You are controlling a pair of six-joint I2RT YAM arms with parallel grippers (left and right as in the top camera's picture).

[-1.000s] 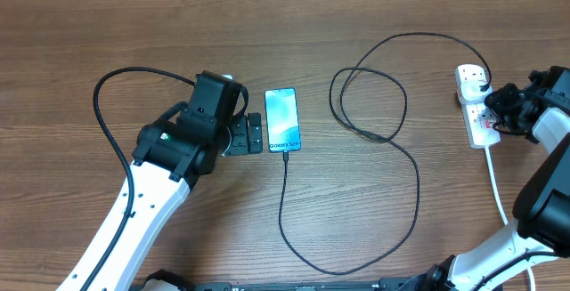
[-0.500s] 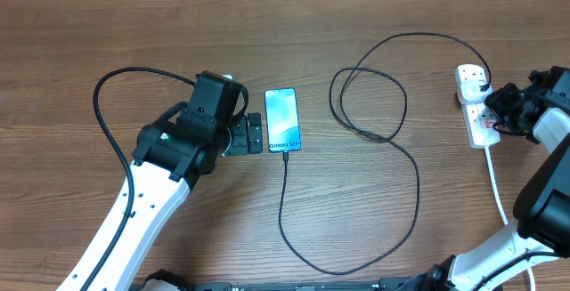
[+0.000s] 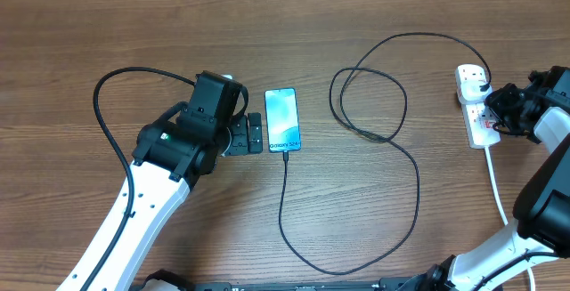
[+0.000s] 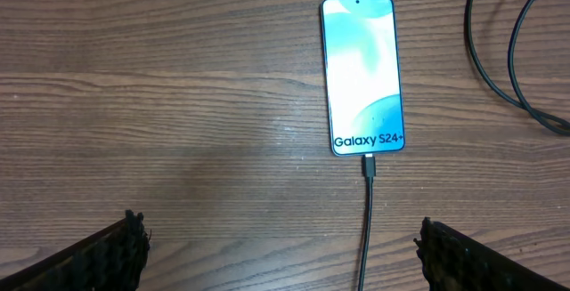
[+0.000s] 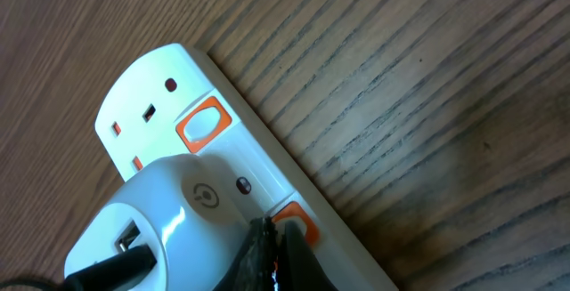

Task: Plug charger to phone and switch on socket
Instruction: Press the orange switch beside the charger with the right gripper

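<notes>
The phone (image 3: 282,119) lies flat on the table with its light-blue screen lit; the wrist view shows the same phone (image 4: 364,75) with "Galaxy" at its lower end. The charger (image 3: 383,126) is a thin black cable, and its connector tip (image 4: 369,165) sits in the phone's lower end. My left gripper (image 4: 280,242) is open just left of the phone, nothing between its fingers. The socket (image 3: 476,104) is a white strip at the right edge. My right gripper (image 5: 278,238) is shut, its tips pressed onto an orange-red switch (image 5: 301,222) beside a white plug adapter (image 5: 169,229).
The cable loops widely across the middle and right of the table (image 3: 374,24). A thick white cord (image 3: 497,189) runs from the strip toward the front. A second orange switch (image 5: 201,125) sits further along the strip. The left arm's own black cable (image 3: 111,104) arcs at the left.
</notes>
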